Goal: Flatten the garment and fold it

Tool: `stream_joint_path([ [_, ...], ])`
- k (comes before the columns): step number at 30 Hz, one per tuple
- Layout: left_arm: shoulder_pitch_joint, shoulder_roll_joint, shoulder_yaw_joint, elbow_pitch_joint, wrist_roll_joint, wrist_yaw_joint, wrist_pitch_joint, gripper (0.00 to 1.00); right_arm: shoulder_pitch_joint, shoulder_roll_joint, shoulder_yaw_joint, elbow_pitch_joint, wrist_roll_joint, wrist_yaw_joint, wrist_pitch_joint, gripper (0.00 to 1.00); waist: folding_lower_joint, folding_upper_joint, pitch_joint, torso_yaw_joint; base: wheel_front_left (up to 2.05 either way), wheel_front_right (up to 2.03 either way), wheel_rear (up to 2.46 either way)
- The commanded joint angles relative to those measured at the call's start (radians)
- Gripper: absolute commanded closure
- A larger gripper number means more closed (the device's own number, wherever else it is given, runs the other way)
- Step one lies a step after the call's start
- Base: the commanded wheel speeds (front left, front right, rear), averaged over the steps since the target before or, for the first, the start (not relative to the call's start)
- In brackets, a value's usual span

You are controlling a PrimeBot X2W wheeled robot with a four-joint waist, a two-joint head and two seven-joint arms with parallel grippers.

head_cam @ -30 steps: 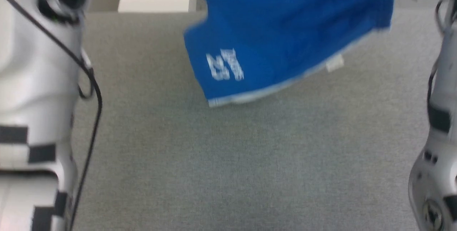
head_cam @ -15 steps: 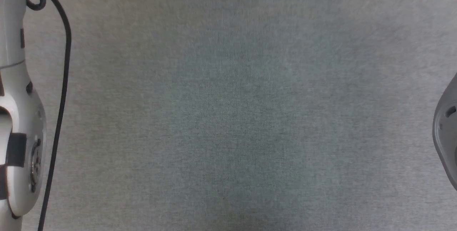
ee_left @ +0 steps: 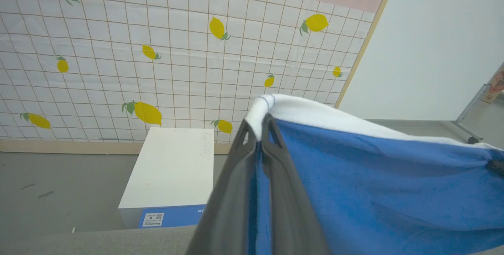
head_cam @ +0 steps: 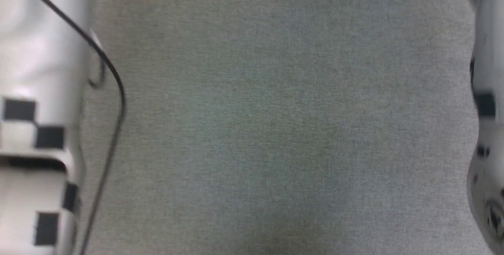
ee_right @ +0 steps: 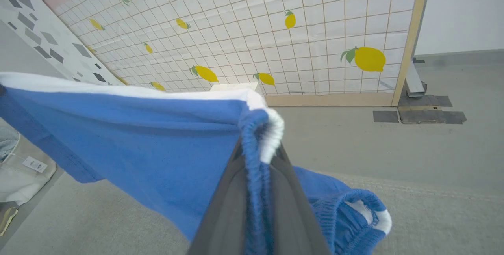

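Backdrop: white tiled wall printed with lemons (ee_left: 118, 50) stands behind the work in both wrist views. A white box (ee_left: 173, 168) sits at its foot, at 8 o'clock from the left fingertips.
Surface: grey matte work surface (head_cam: 275, 129) lies below the arms in the head view.
Left gripper (ee_left: 258, 123): the two dark fingers are pressed together on a white-trimmed corner of the cloth, with blue fabric pinched between them.
Right gripper (ee_right: 258, 156): the fingers are clamped on a bunched blue and white edge, which puffs out just past the tips.
Garment (ee_left: 374, 184): blue shorts held up in the air, stretched as a sheet between the two grippers. In the left wrist view it runs off toward 3 o'clock, and in the right wrist view toward 9 o'clock.
Waistband (ee_right: 346, 211): a gathered elastic loop droops at 4 o'clock from the right fingertips, close to the grey surface. Whether it touches cannot be told.
Arms: the pale left forearm (head_cam: 39, 69) is at 9 o'clock in the head view and the right forearm (head_cam: 486, 89) at 3 o'clock. Both are blurred, and a black cable (head_cam: 114, 89) runs beside the left one.
Step in hand: probably the flattening stage, with the shorts spread aloft, not yet laid down and no fold made.
Next move calls for: lowering both grips together with the cloth kept taut, letting the hanging edge meet the surface first. The sagging waistband side needs watching, since it could bunch underneath.
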Motion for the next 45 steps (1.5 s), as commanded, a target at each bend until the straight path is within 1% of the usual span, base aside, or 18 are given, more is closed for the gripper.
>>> stream_joint_path([
  [1,0.046,-0.008,-0.006,-0.014,-0.017,-0.009,-0.017,1.00,0.056,-0.022,0.009,-0.022,0.030,-0.002,-0.012,1.00,-0.0001,0.0000,-0.087,0.033,0.00,0.00,0.00],
  [5,0.215,-0.018,-0.033,-0.059,-0.065,-0.021,-0.034,1.00,0.249,-0.063,0.051,-0.096,0.124,-0.002,-0.032,1.00,-0.0001,0.0000,-0.191,0.045,0.00,0.00,0.00],
  [6,0.278,-0.020,-0.040,-0.083,-0.082,-0.023,-0.038,1.00,0.318,-0.073,0.066,-0.121,0.153,-0.002,-0.035,1.00,-0.0001,0.0000,-0.226,0.047,0.00,0.00,0.00],
  [11,0.551,-0.042,-0.058,-0.194,-0.163,-0.025,-0.032,1.00,0.570,-0.089,0.109,-0.218,0.242,-0.002,-0.058,1.00,-0.0001,0.0000,-0.345,0.049,0.00,0.00,0.00],
  [13,0.674,-0.045,-0.063,-0.240,-0.191,-0.013,-0.016,1.00,0.668,-0.095,0.126,-0.255,0.264,-0.002,-0.070,1.00,-0.0001,0.0000,-0.385,0.047,0.00,0.00,0.00],
  [17,0.909,-0.043,-0.071,-0.328,-0.247,0.027,0.034,1.00,0.840,-0.108,0.143,-0.313,0.289,-0.002,-0.080,1.00,-0.0001,0.0000,-0.443,0.048,0.00,0.00,0.00],
  [20,1.060,-0.023,-0.083,-0.391,-0.279,0.070,0.100,1.00,0.950,-0.122,0.151,-0.354,0.297,-0.002,-0.074,1.00,-0.0001,0.0000,-0.474,0.050,0.00,0.00,0.00],
  [24,1.209,0.029,-0.090,-0.486,-0.306,0.129,0.194,1.00,1.070,-0.147,0.165,-0.405,0.293,-0.002,-0.039,1.00,-0.0001,0.0000,-0.506,0.052,0.00,0.00,0.00],
  [27,1.298,0.078,-0.098,-0.563,-0.317,0.176,0.272,1.00,1.157,-0.161,0.181,-0.443,0.300,-0.002,0.017,1.00,-0.0001,0.0000,-0.527,0.052,0.00,0.00,0.00],
  [31,1.403,0.121,-0.094,-0.664,-0.350,0.240,0.359,1.00,1.253,-0.180,0.202,-0.488,0.311,-0.002,0.122,1.00,-0.0001,0.0000,-0.543,0.045,0.00,0.00,0.00],
  [33,1.438,0.131,-0.090,-0.710,-0.363,0.264,0.383,1.00,1.287,-0.180,0.197,-0.504,0.318,-0.002,0.172,1.00,-0.0001,0.0000,-0.543,0.041,0.00,0.00,0.00],
  [35,1.454,0.138,-0.078,-0.751,-0.362,0.279,0.377,1.00,1.303,-0.175,0.181,-0.527,0.316,-0.002,0.193,1.00,-0.0001,0.0000,-0.540,0.037,0.00,0.00,0.00],
  [37,1.447,0.142,-0.066,-0.781,-0.353,0.282,0.360,1.00,1.303,-0.162,0.162,-0.548,0.308,-0.002,0.201,1.00,-0.0001,0.0000,-0.533,0.033,0.00,0.00,0.00],
  [40,1.401,0.138,-0.053,-0.807,-0.334,0.274,0.330,1.00,1.283,-0.145,0.141,-0.570,0.288,-0.002,0.204,1.00,-0.0001,0.0000,-0.514,0.024,0.00,0.00,0.00],
  [45,1.238,0.130,-0.050,-0.783,-0.282,0.253,0.297,1.00,1.212,-0.118,0.123,-0.585,0.250,-0.002,0.210,1.00,-0.0001,0.0000,-0.455,0.001,0.00,0.00,0.00],
])
